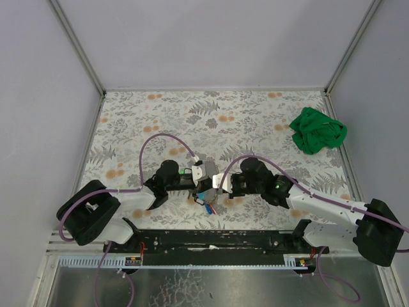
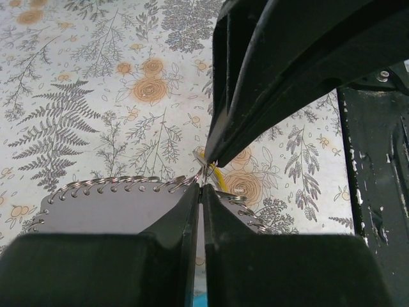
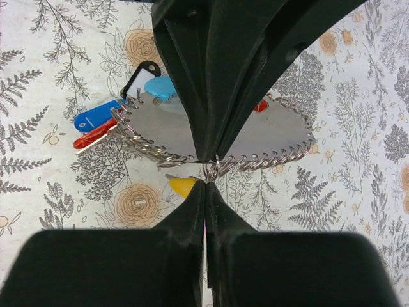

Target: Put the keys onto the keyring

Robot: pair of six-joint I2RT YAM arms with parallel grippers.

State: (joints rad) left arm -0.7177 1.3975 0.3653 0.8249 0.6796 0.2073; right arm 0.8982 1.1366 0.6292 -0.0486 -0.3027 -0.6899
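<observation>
- L gripper [image 2: 201, 187]: jaws together, tips nipped at the wire-looped edge of the heart-shaped metal plate [image 3: 167, 131]. Can't tell if any wire is actually betw the pads.
- R gripper [image 3: 204, 183]: jaws together too, tip-to-tip w/ the L one. They meet right at the small keyring [image 3: 215, 170] on the plate's lower edge. Same doubt abt a real pinch.
- Yellow key [image 3: 181, 186]: cap sits just beside the tips, approx 8 o'clock of them in R wrist view. Blade is hidden under the fingers, so can't tell if it's threaded on.
- Green key: only a green bit visible just behind the L gripper in top view, rest prob hidden by fingers or plate.
- Other bits on the plate, at 10 o'clock of the tips: blue tag [image 3: 96, 117], red key [image 3: 94, 134], white tag [image 3: 137, 80].
- Green cloth [image 1: 317, 131] lies at 2 o'clock of the grippers in top view, well apart, on the table [image 1: 160, 121].
- Stage (my read): mid-threading, yellow key not clearly on.
- Risks, judged:
  - Ring wire is thin + springy, so it could slip off the pads if either wrist twists.
  - Both tips crowd one spot, so they may jam vs each other and hide the coil gap from both wrist cams.
  - The yellow key may swing or drop away if the plate tilts.
  - Pulling apart too hard could bend the ring, or drag the plate and tangle it w/ the tags.
</observation>
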